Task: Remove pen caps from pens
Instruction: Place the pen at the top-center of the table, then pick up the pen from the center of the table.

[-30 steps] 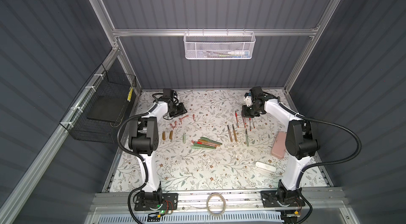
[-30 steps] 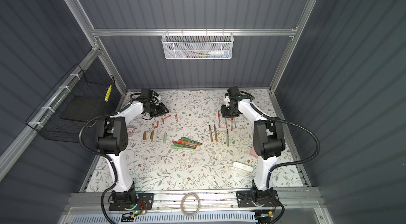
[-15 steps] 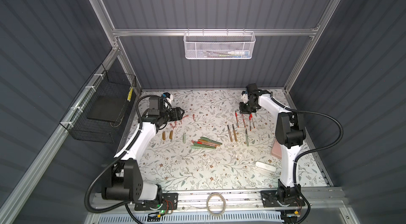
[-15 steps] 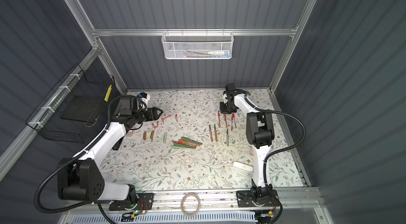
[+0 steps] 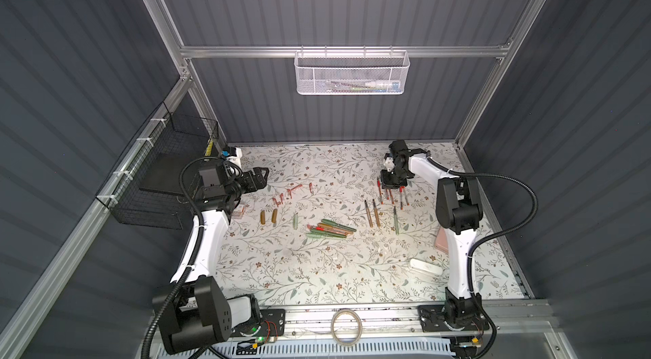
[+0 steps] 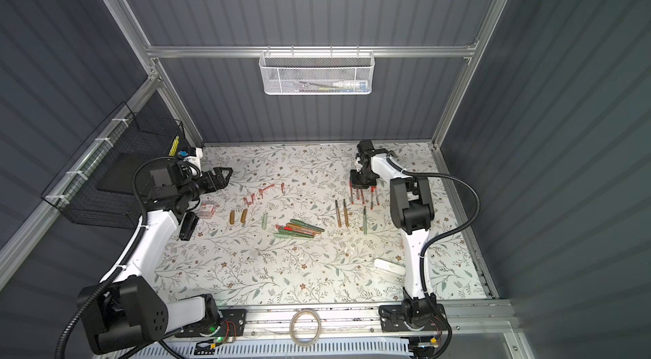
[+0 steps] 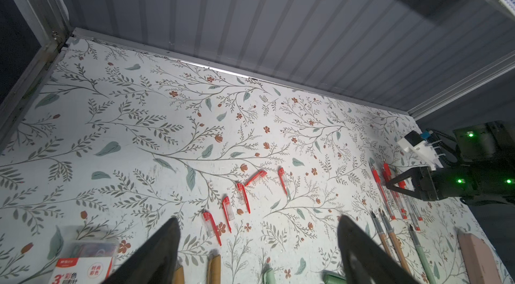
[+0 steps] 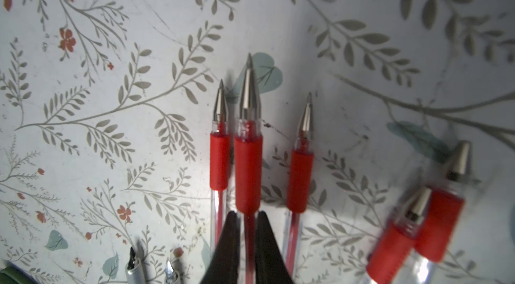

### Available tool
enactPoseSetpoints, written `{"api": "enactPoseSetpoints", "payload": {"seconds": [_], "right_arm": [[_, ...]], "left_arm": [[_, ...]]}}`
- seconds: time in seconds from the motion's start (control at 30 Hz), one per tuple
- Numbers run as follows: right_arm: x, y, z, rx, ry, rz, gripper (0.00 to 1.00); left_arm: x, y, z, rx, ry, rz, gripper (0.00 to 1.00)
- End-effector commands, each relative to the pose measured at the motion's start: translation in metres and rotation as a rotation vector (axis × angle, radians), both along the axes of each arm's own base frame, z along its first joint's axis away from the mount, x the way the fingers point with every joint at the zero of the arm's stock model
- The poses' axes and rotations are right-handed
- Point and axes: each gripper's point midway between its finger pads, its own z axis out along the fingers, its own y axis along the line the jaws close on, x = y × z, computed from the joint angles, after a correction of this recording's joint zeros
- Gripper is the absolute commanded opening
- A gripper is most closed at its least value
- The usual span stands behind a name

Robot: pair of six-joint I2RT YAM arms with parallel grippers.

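Fingers on my right side first: my right fingers [image 8: 232, 243] are clamped on the clear barrel of a red pen [image 8: 248, 162], just behind its red grip. Its cap is off and the metal tip is bare. It lies in line with four other uncapped red pens [image 8: 299, 174], toward the far right corner of the surface [image 5: 317, 279]. In the right wrist view it looks larger than its neighbours, but I cannot tell whether it touches the surface.

My left fingers [image 7: 158, 252] are spread wide with nothing between them, hovering near the left edge, toward the far left corner. Just past them, five loose red caps [image 7: 242, 196] lie in a ragged line. Nearer the front edge than those are two brown caps [image 5: 274, 215] side by side and one pale-green cap [image 5: 295, 221] just beside them.

Around the middle of the surface sits a heap of pens [image 5: 329, 228], green, brown and red, lying across one another. Between that heap and the right-hand row lie two brown pens [image 5: 368, 213] with bare points, and a pale-green pen [image 5: 396, 220] a little apart from them.

A pink case [image 5: 441, 239] lies by the right edge, partly behind my right arm. A white case [image 5: 425, 266] is toward the near right corner. A small box [image 7: 83, 263] rests by the left edge.
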Motion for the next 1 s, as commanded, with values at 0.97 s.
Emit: {"api": "enactPoseSetpoints", "payload": {"seconds": [0.97], "right_arm": [[-0.101,0.119,0.077,-0.026,-0.221,0.392,0.34]], "left_arm": [[-0.003,0.015,0.001,-0.043,-0.023,0.021,1.00]]}}
